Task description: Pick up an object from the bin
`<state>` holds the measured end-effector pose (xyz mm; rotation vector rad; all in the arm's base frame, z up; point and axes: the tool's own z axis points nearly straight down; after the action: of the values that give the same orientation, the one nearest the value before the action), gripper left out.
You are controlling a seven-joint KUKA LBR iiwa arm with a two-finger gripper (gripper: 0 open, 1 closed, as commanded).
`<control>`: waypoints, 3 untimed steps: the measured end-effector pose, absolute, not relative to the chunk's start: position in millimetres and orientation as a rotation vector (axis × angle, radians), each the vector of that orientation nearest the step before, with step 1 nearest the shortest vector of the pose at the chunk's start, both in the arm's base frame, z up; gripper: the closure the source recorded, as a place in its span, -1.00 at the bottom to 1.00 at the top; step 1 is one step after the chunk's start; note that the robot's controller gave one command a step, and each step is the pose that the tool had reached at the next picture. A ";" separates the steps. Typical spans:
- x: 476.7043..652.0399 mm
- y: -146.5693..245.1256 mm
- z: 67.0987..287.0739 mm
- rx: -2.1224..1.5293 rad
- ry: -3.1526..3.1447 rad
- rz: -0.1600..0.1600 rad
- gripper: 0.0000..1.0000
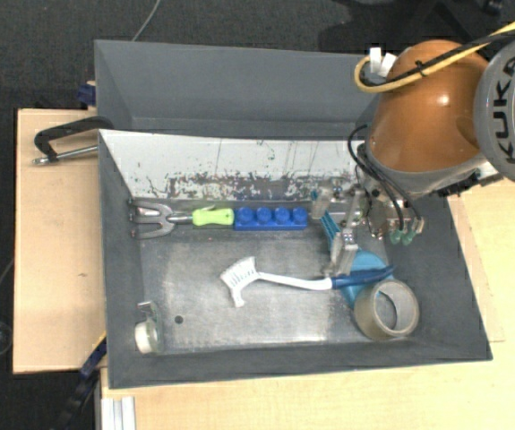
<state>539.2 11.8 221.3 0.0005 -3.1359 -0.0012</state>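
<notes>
Gripper (340,260) hangs over white toothbrush (279,280) at its handle end

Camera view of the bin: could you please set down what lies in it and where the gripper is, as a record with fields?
container: grey metal bin
centre: white plastic toothbrush, blue handle
gripper: two-finger gripper above the toothbrush's blue end, right of centre
back wall: long blue studded plastic brick; green-handled metal tool
front right: roll of clear tape
front left: small pale cylinder

A white toothbrush (275,280), seemingly blue-handled, lies beside a tape roll (367,322) beneath the arm (427,106).
</notes>
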 end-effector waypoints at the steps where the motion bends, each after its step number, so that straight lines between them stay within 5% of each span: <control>1: 540.7 11.8 226.2 0.000 -3.145 -0.002 -1.00; 3: 558.9 62.2 102.2 0.177 -3.130 -0.003 -1.00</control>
<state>558.9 62.2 102.2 0.1774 -3.1305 -0.0035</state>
